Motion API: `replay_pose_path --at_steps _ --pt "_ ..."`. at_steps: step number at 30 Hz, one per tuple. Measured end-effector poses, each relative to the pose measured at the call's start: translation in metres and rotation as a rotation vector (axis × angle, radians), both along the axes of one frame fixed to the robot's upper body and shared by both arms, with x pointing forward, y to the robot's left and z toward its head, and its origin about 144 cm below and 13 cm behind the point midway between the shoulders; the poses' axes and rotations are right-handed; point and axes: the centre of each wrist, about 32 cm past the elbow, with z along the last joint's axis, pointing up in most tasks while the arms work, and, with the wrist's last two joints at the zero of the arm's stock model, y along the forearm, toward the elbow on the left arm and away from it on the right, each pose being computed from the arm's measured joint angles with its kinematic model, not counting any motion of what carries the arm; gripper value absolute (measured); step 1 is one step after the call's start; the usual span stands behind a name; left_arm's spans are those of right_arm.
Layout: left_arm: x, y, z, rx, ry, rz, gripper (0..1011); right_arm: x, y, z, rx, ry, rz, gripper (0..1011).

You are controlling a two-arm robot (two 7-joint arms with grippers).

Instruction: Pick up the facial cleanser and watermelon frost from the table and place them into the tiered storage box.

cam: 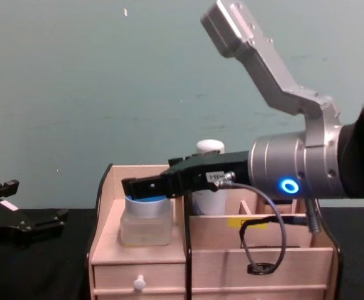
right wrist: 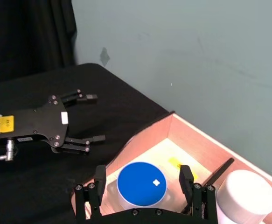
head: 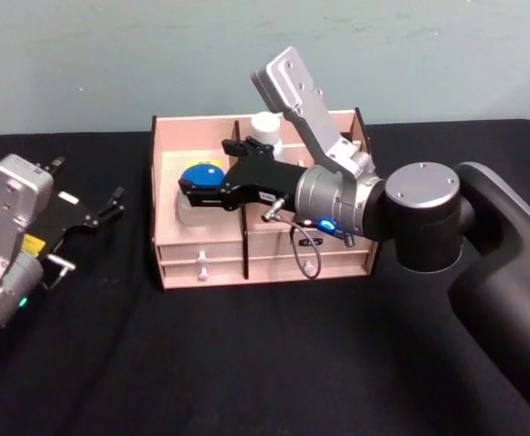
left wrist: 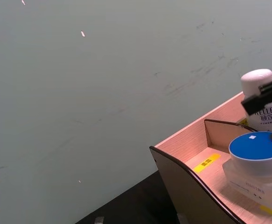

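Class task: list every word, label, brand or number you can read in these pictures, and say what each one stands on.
"HELLET": on the white-capped bottle in the light-wood tiered storage box; the smaller line beneath is unreadable.
Yellow label on the box floor: too small to read.
Print on the blue-lidded clear jar: blurred.
Yellow sticker on the left gripper: illegible.

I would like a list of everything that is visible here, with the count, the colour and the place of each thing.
tiered storage box: one, light wood with dark edges, on the table at the centre, small drawers at its front.
jar with blue lid: one, clear body, standing in the box's left compartment.
white bottle: one, white cap, standing in the box behind the jar.
yellow labels: at least two, on the box's floor and front.
table: one, black cover.
wall: pale green, behind the table.
right gripper: one, black, fingers open either side of the jar.
left gripper: one, black, open, left of the box over the table.
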Motion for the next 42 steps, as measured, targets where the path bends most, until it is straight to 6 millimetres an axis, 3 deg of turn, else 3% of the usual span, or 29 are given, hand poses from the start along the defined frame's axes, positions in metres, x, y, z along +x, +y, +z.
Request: replay_pose_path --at_steps 10,16,21,26,31,42 --pt "0.000 0.000 0.000 0.000 0.000 0.000 1010 -0.029 -0.018 0.015 0.048 -0.103 -0.007 1002" --pt "0.000 0.000 0.000 0.000 0.000 0.000 1010 -0.054 -0.041 0.019 0.066 -0.175 -0.086 1002" --pt "0.000 0.000 0.000 0.000 0.000 0.000 1010 -0.077 -0.071 0.021 0.076 -0.245 -0.223 1003" --pt "0.000 0.000 0.000 0.000 0.000 0.000 1010 -0.089 -0.092 0.019 0.079 -0.275 -0.324 1002" --pt "0.000 0.000 0.000 0.000 0.000 0.000 1010 -0.097 -0.111 0.012 0.072 -0.287 -0.431 1002" --pt "0.000 0.000 0.000 0.000 0.000 0.000 1009 -0.099 -0.133 -0.011 0.056 -0.243 -0.563 1002"
